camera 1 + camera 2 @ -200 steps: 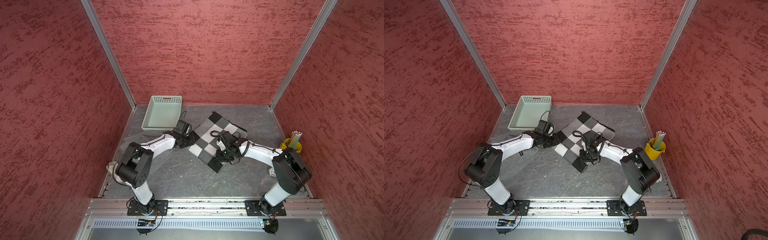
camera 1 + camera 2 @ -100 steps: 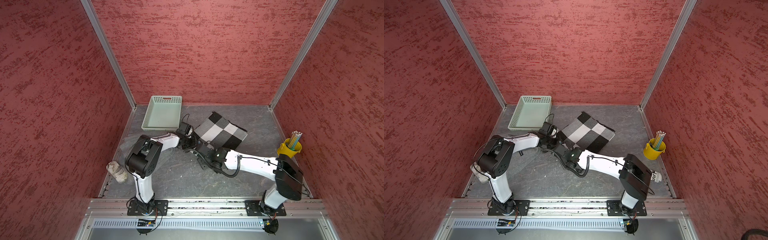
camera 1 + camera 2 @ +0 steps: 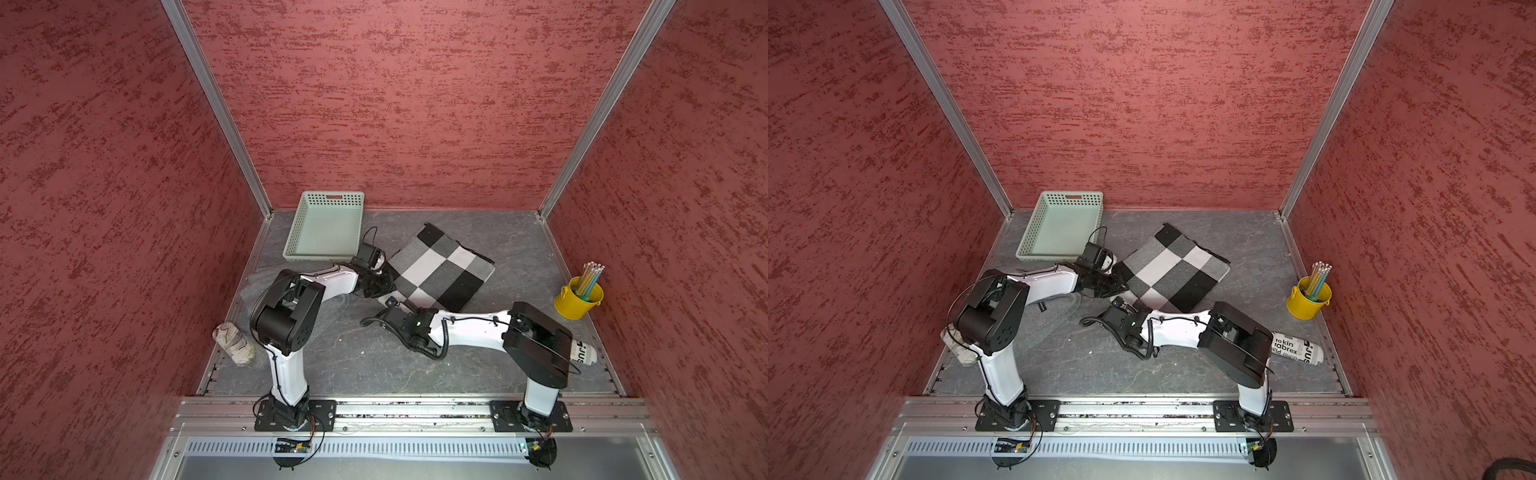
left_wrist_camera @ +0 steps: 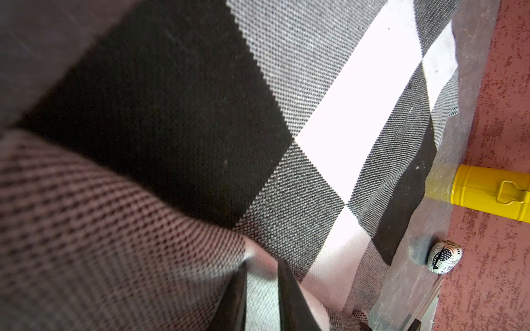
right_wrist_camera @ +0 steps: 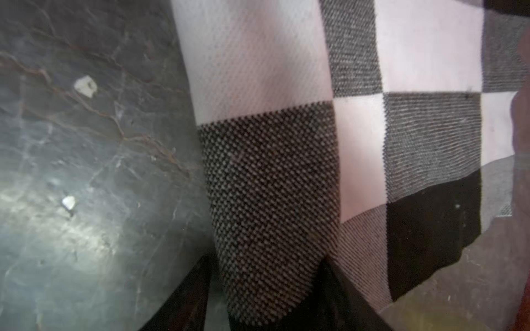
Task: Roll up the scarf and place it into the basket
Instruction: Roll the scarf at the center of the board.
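the scarf (image 3: 442,270) lies as a flat checked pad on the table (image 3: 353,361), just beside the basket (image 3: 296,232), which holds nothing; no roll shows, only the near edge turned up in a low fold; the left gripper (image 4: 262,266) is clenched on that edge at the corner nearest the basket; the right gripper (image 5: 265,262) straddles the fold further along with cloth between its jaws, but whether it pinches cannot be told; by this look the task is barely begun; the rolling, the lift and the drop into the basket are all left
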{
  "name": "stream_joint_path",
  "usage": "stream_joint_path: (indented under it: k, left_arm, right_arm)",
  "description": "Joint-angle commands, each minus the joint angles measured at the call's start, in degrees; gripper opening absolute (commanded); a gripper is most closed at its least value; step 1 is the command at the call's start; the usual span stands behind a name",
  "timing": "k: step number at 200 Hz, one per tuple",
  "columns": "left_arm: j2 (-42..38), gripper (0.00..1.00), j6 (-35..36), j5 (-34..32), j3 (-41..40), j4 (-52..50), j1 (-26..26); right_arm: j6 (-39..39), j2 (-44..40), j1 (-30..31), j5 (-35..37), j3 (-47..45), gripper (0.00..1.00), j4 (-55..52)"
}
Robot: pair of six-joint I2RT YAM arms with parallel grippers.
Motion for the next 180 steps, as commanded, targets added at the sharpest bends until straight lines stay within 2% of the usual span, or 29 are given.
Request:
stream_joint_path:
  k: [1,17,36,82,123,149,180]
  left_arm:
    - [-1.24,0.22,1.01,1.01,1.22,-0.65,1.07]
    - [-4.32,0.22,1.58,0.77,0.53,-0.83,1.69]
    - [-9.89,0.22,1.43,-1.6,-2.15,-0.56,2.58]
    - [-24.19,0.28,1.12,-12.11,-10.75,-2.81,3.42]
    - [-30.62,0.28,0.6,-18.18,-15.63,-5.99,-0.72]
    - [-31.75,0.28,0.68,-23.1,-16.67,-6.9,-5.03]
    - [-31.36,0.28,1.0,-22.95,-17.66,-4.85,-8.3]
  right_arm:
    - [0.25,1.67,-2.43,-3.87,-2.67,0.4,3.09]
    - [1.89,0.18,-3.86,-10.03,-3.33,0.16,4.13]
    - [5.81,-1.86,-4.36,-17.57,-1.97,0.0,3.25]
    - [20.52,-6.91,-6.27,-40.02,-3.52,0.0,9.58]
    - [29.37,-13.82,-15.85,-53.63,-13.5,0.0,20.06]
    - [31.06,-15.32,-21.82,-58.71,-17.41,0.0,23.6]
    - [31.26,-14.73,-26.99,-62.57,-19.88,0.0,24.96]
